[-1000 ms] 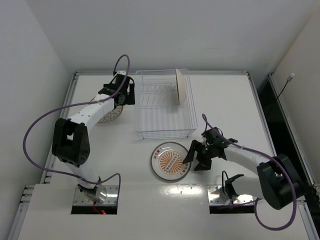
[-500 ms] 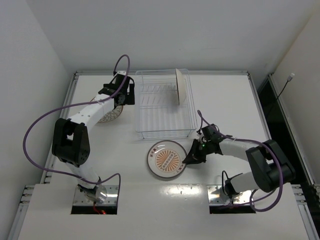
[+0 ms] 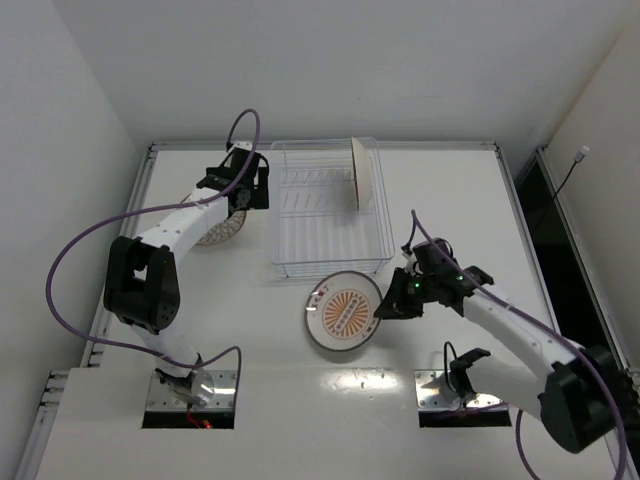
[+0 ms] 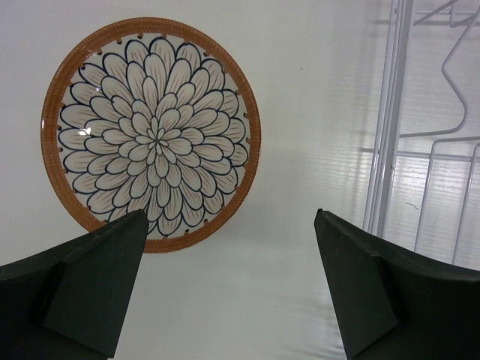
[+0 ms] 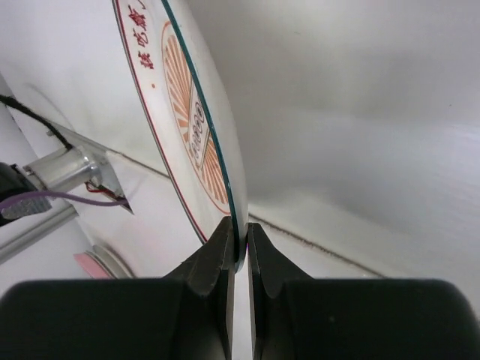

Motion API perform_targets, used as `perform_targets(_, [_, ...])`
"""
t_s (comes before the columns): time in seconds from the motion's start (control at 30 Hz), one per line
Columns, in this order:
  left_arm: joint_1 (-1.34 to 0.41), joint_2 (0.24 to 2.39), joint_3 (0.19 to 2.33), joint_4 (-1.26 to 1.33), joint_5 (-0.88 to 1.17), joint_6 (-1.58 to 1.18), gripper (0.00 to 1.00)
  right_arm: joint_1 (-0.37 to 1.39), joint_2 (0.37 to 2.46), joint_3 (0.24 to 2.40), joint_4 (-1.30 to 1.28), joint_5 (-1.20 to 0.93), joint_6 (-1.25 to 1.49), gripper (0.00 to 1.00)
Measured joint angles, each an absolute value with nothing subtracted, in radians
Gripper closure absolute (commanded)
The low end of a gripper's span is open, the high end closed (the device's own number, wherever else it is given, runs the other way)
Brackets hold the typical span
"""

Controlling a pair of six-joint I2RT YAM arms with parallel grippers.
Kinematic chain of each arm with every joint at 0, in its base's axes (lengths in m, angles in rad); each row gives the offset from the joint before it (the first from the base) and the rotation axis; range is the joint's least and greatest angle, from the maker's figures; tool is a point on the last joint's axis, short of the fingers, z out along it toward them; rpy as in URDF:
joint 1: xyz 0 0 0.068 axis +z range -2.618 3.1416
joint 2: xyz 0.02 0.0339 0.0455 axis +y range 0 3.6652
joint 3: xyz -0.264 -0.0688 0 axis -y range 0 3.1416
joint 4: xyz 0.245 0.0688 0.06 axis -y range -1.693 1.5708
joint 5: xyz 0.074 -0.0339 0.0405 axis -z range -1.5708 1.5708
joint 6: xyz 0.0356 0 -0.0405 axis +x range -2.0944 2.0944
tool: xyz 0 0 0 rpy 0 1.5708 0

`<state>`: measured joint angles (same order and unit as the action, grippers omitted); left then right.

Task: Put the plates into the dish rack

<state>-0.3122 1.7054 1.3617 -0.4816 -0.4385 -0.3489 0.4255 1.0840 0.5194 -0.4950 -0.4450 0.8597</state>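
Though it is white, the tilted plate (image 3: 343,313) bears an orange medallion.

Red characters on orange-medallion plate (image 5: 176,82) rim; unreadable.

We are looking at a robotics lab, at a purpose-built test cell rather than a kitchen. The white desk (image 3: 450,200) is boxed in by plain white walls (image 3: 300,60) and edged with a metal rail (image 3: 440,146). Two robot arms, the left arm (image 3: 170,225) and the right arm (image 3: 520,325), stand on metal mounting plates (image 3: 190,395) at the near edge. A purple cable (image 3: 58,285) loops openly from the left arm. A thin wire with a white plug (image 3: 581,155) hangs down the right-hand wall. The kitchenware here, a white wire dish rack (image 3: 325,250) and an orange-centred plate (image 3: 343,312), reads as test props on bare lab furniture.
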Motion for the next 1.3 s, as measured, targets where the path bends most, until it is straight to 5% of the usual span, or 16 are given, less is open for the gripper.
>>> perform_targets(0.23, [-0.312, 1.705, 1.362, -0.481, -0.442, -0.349, 0.08, 0.471, 0.933, 0.859, -0.767, -0.308, 0.799, 1.0])
perform_targets(0.47, [-0.312, 1.705, 1.362, -0.482, -0.442, -0.349, 0.08, 0.503, 1.011, 1.23, -0.966, -0.136, 0.697, 1.0])
perform_targets(0.77, [-0.312, 1.705, 1.362, -0.482, -0.443, -0.349, 0.08, 0.523, 1.378, 1.765, -1.016, 0.315, 0.588, 1.0])
perform_targets(1.3, [-0.312, 1.705, 1.362, -0.482, -0.442, -0.349, 0.08, 0.627, 2.031, 2.252, -0.956, 0.776, 0.4, 1.0])
